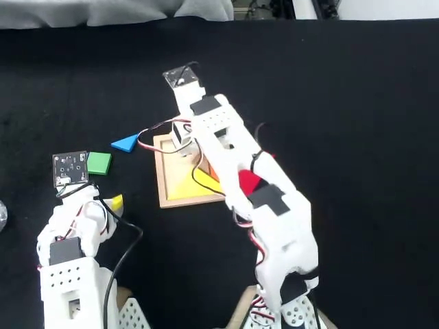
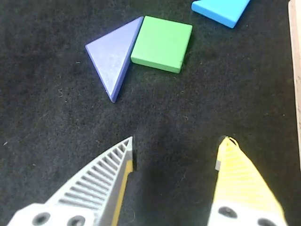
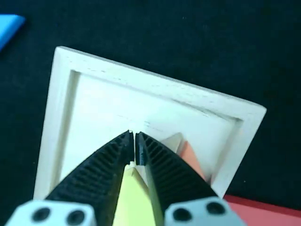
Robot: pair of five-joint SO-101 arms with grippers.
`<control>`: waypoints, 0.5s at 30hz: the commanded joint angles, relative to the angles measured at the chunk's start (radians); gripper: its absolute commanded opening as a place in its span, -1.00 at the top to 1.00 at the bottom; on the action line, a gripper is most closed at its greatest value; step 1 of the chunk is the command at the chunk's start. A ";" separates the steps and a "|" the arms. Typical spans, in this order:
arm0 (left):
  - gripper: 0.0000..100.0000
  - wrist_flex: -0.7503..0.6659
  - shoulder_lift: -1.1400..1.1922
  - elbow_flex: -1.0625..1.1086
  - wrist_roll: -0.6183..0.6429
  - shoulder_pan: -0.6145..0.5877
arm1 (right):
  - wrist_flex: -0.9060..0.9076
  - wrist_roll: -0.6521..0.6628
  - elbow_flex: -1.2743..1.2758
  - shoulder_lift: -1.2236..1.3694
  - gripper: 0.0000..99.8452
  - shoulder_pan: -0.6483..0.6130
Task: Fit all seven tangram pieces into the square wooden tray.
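Jaws on the left gripper (image 2: pixel 175 155) stand wide apart and hold nothing, low over the black table cloth (image 2: pixel 56 141) at the near left of the table. Just beyond it a flat purple triangle (image 2: pixel 110 56) and a flat green square (image 2: pixel 162 43) lie side by side, touching. Past those a flat blue triangle (image 2: pixel 221 9) rests near the far left corner of the square wooden tray (image 3: pixel 155 80) without touching it. The right gripper (image 3: pixel 135 141) hangs over the tray, its black jaws pressed together with nothing seen between them. Inside the tray, a large yellow triangle (image 1: pixel 184 186) fills the near part, and an orange piece (image 3: pixel 190 157) lies beside it toward the right wall. The far part of the tray floor is bare wood. A red piece (image 1: pixel 249 181) lies on the cloth just beside the tray's right rim, partly under the right arm.
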 commanded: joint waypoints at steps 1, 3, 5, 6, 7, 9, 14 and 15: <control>0.44 -0.015 -0.011 -0.008 -0.005 0.012 | 0.029 0.011 -0.074 0.019 0.98 0.031; 0.44 -0.015 -0.011 -0.008 -0.005 0.012 | 0.035 0.011 -0.077 0.033 0.98 0.038; 0.44 -0.015 -0.011 -0.008 -0.005 0.012 | 0.038 0.011 -0.070 0.033 0.98 0.048; 0.44 -0.015 -0.011 -0.008 -0.005 0.012 | 0.057 0.011 -0.071 0.033 0.98 0.051; 0.44 -0.015 -0.011 -0.008 -0.005 0.012 | 0.074 0.011 -0.074 0.033 0.98 0.052; 0.44 -0.015 -0.011 -0.008 -0.005 0.012 | 0.097 0.011 -0.076 0.033 0.98 0.052; 0.44 -0.015 -0.011 -0.008 -0.005 0.012 | 0.106 0.023 -0.068 0.033 0.98 0.041; 0.44 -0.015 -0.011 -0.008 -0.005 0.012 | 0.109 0.038 -0.068 0.033 0.98 0.037</control>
